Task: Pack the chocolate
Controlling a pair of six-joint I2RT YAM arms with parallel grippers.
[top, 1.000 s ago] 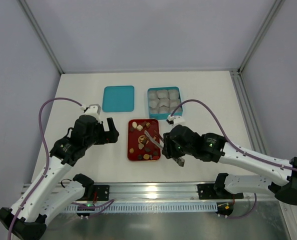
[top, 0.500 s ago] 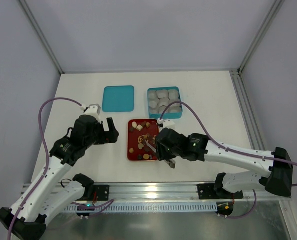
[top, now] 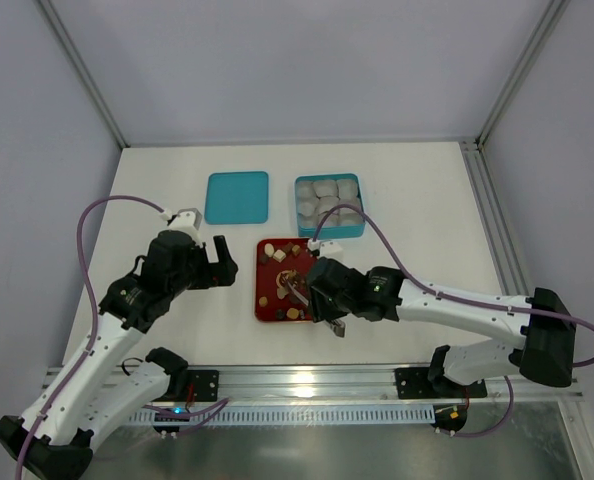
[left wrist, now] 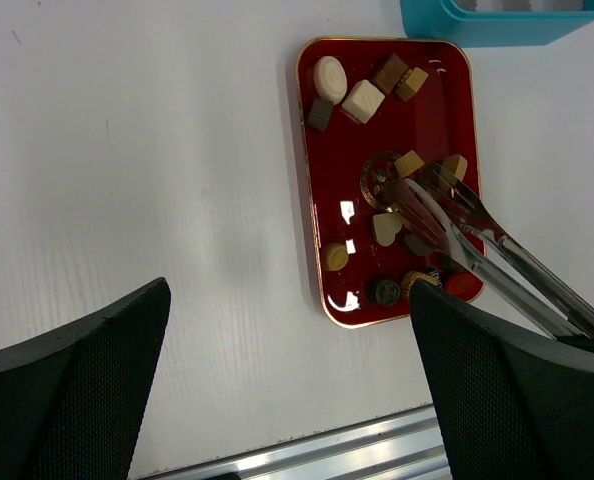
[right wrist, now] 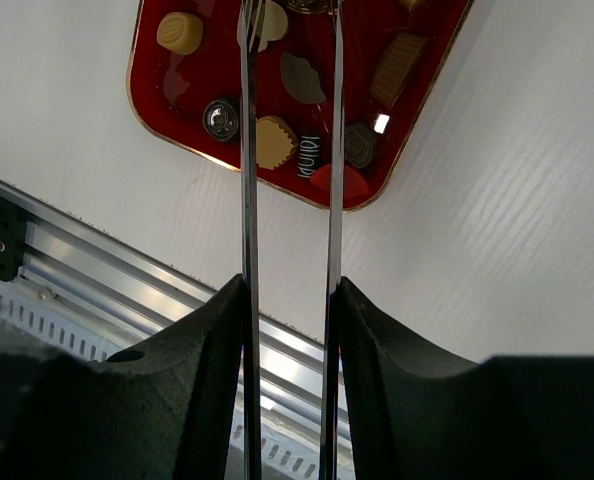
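Tongs (right wrist: 245, 190) in right pincer (right wrist: 289, 295), over chocolate (right wrist: 274, 141) on red tray (right wrist: 172, 80)

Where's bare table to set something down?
Bare table left of the red tray, toward the left hand; the back strip behind teal lid and teal box; right of the box. Crowded: the tray, under the tongs in the right hand.

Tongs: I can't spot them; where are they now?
Left wrist view: the tongs slant in from lower right, clamped in the right gripper, tips over the middle of the red tray.
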